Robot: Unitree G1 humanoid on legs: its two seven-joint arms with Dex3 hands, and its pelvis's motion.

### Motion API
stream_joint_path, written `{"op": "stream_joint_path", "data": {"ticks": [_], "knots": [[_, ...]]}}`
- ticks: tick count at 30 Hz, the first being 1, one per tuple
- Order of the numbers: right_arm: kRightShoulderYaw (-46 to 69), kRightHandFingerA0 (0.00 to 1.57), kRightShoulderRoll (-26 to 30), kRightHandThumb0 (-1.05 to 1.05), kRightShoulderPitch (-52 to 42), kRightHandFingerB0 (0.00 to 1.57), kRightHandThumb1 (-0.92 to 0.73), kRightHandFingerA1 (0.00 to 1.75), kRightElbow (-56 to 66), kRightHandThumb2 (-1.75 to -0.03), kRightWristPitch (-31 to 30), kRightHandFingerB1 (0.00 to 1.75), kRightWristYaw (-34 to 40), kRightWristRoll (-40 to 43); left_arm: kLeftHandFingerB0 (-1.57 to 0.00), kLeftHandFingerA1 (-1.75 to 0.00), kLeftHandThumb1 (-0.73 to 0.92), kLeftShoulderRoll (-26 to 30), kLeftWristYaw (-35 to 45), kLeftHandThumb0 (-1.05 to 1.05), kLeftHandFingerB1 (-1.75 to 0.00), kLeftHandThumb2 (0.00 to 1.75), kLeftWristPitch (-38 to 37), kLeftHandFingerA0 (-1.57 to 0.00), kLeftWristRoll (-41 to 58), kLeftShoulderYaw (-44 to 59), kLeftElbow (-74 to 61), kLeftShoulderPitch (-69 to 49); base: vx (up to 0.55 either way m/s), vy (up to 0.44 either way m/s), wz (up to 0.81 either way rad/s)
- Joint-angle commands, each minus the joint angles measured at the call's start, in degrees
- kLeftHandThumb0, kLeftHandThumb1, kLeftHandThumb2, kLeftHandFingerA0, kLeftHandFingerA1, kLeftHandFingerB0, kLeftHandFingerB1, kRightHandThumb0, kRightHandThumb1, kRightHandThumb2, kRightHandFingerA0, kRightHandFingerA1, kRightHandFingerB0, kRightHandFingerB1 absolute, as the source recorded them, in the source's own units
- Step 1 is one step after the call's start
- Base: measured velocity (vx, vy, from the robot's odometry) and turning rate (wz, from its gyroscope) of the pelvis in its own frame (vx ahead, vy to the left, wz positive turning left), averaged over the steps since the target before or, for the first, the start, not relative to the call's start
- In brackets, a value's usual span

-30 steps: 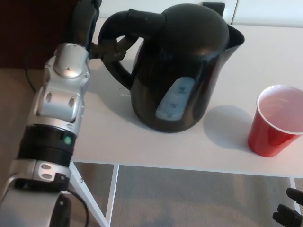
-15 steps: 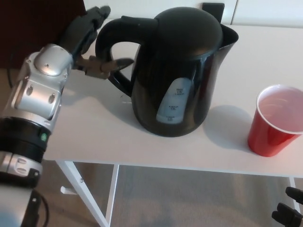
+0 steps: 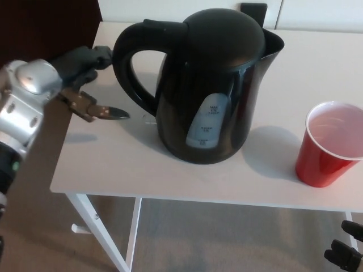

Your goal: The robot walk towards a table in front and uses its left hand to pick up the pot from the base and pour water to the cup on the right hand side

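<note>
A: Head view, left to right: left hand (image 3: 85,79) released, fingers spread, just beside the handle (image 3: 127,62) of the pot (image 3: 212,85) without touching; pot upright on the white table (image 3: 113,164), with no separate base to be made out beneath; red cup (image 3: 329,144) near the right.

B: Handling? Rigid, glossy, probably heavy (water level unreadable). Best taken by the looped handle. Front table edge close; clear tabletop between spout and cup for tilting. Right hand (image 3: 345,252) low, barely visible, cannot tell.
</note>
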State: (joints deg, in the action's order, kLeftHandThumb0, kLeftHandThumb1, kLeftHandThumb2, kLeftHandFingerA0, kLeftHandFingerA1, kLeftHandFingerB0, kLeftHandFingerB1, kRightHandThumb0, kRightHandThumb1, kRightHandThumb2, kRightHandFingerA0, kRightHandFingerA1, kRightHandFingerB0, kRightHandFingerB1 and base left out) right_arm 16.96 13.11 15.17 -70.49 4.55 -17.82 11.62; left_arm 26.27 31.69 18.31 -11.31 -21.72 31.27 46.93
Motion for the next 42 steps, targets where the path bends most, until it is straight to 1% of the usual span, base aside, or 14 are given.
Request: {"op": "stream_joint_path", "data": {"ticks": [1,4,5,6,10,11,12,16,18,19,23,24,26,42], "knots": [[0.43,0.53,0.86,-0.17,0.09,0.34,-0.5,0.56,-0.64,-0.58,-0.26,0.42,-0.52,-0.03,0.0,0.0,0.45,7.51,11.57,-0.72,0.0,0.54,1.41,0.0,1.34,1.4,-7.02,-0.78,0.0,0.0,0.0],[0.56,0.63,0.64,-0.13,-0.05,0.37,-0.52,0.63,-0.71,-0.55,-0.39,0.42,-0.29,0.1,0.0,0.0,0.45,9.1,12.75,-0.71,0.0,0.55,3.86,0.0,2.51,2.91,-9.38,-1.44,0.0,0.0,0.0],[0.71,0.63,0.35,-0.13,-0.23,0.37,-0.52,0.63,-0.71,-0.55,-0.55,0.42,0.03,0.27,0.0,0.0,0.45,10.69,13.78,-0.71,0.0,0.55,6.29,0.0,3.77,4.64,-11.32,-1.94,0.0,0.0,0.0],[0.91,0.62,0.22,-0.09,-0.36,0.37,-0.54,0.63,-0.81,-0.55,-0.79,0.42,0.28,0.46,0.0,0.0,0.38,11.92,14.7,-0.71,0.0,0.71,7.0,0.0,4.76,6.04,-12.59,-2.77,0.0,0.0,0.0],[1.15,0.57,-0.08,-0.15,-1.21,0.37,-0.52,0.59,-0.81,-0.57,-0.7,0.43,0.64,0.41,0.0,0.0,0.42,16.46,16.62,-0.75,0.0,0.77,4.77,0.0,6.99,11.11,-14.15,-7.04,0.0,0.0,0.0],[1.18,0.57,-0.11,-0.15,-1.26,0.37,-0.52,0.59,-0.78,-0.57,-0.68,0.43,0.66,0.35,0.0,0.0,0.42,16.8,16.85,-0.75,0.0,0.77,4.57,0.0,7.04,11.72,-14.4,-7.52,0.0,0.0,0.0],[0.86,0.59,-0.04,-0.11,-1.85,0.37,-0.54,0.59,-0.9,-0.55,-0.1,0.41,0.41,-0.08,0.0,0.0,0.46,17.82,16.86,-0.74,0.0,0.55,3.06,0.0,9.2,15.32,-11.73,-10.02,0.0,0.0,0.0],[0.72,0.59,-0.03,-0.11,-2.15,0.37,-0.54,0.59,-0.87,-0.55,0.13,0.41,0.31,-0.27,0.0,0.0,0.46,17.98,17.43,-0.74,0.0,0.55,2.18,0.0,9.75,17.74,-10.78,-11.45,0.0,0.0,0.0],[1.12,0.56,0.45,-0.13,-3.63,0.39,-0.52,0.55,-1.02,-0.54,0.15,0.41,-0.06,0.04,0.0,0.0,0.55,17.23,10.48,-0.8,0.0,0.58,-5.5,0.0,12.32,26.72,-4.61,-21.82,0.0,0.0,0.0],[1.28,0.6,0.65,-0.12,-4.6,0.39,-0.53,0.55,-1.23,-0.55,-0.19,0.4,0.26,0.09,0.0,-0.11,0.51,14.77,4.77,-0.8,-0.02,0.86,-12.54,0.0,14.66,34.15,-0.7,-31.53,0.0,0.0,0.0],[1.3,0.6,0.63,-0.12,-4.83,0.39,-0.53,0.55,-1.28,-0.55,-0.34,0.4,0.45,0.08,0.0,-0.11,0.51,13.15,3.98,-0.8,-0.02,0.86,-15.09,0.0,14.39,36.83,-0.05,-34.02,0.0,0.0,0.0],[1.47,0.58,0.53,-0.08,-5.36,0.39,-0.55,0.56,-1.48,-0.55,-0.27,0.41,0.4,0.22,0.0,-0.28,0.57,10.06,1.24,-0.71,-0.14,0.9,-18.0,0.0,14.99,38.79,1.11,-39.21,0.0,0.0,0.0],[1.45,0.56,0.43,-0.11,-6.8,0.38,-0.56,0.56,-1.82,-0.56,0.37,0.41,-0.16,0.11,0.0,-0.24,0.6,4.03,-3.78,-0.75,-0.12,0.92,-22.93,0.0,15.23,41.93,3.78,-49.2,0.0,0.0,0.0],[2.0,0.56,-0.22,-0.1,-9.32,0.39,-0.56,0.54,-1.8,-0.56,0.73,0.41,0.64,0.52,-0.04,-0.27,0.68,-6.63,-19.36,-0.71,-0.26,0.98,-29.43,-0.04,9.1,37.55,30.93,-54.74,0.0,0.0,0.0]]}}
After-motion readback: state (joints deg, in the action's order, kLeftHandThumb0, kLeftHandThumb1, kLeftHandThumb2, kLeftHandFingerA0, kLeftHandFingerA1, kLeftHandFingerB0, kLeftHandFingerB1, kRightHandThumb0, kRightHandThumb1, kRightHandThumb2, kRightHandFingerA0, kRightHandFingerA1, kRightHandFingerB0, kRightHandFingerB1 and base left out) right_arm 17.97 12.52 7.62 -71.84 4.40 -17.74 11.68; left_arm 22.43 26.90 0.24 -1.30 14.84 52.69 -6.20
